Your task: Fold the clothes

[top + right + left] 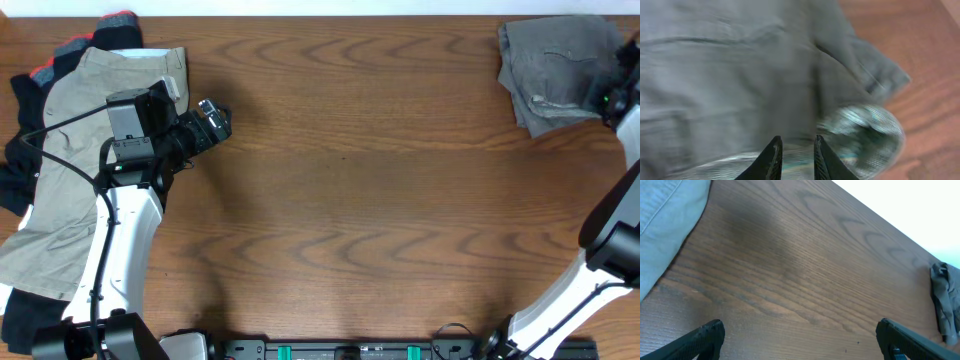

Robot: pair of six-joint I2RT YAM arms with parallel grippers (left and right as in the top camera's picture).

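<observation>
Dark grey shorts lie folded at the table's far right corner. My right gripper is at their right edge. In the right wrist view its fingers stand nearly together over the grey cloth beside a pale, striped pocket lining. The picture there is blurred. Khaki-beige shorts lie spread on the pile of clothes at the left. My left gripper hovers open just right of them over bare wood, with nothing between its fingers.
Black and red-banded pieces stick out from under the khaki shorts at the far left. The wooden table stretches between the two piles. The left arm's body and cables lie over the khaki shorts.
</observation>
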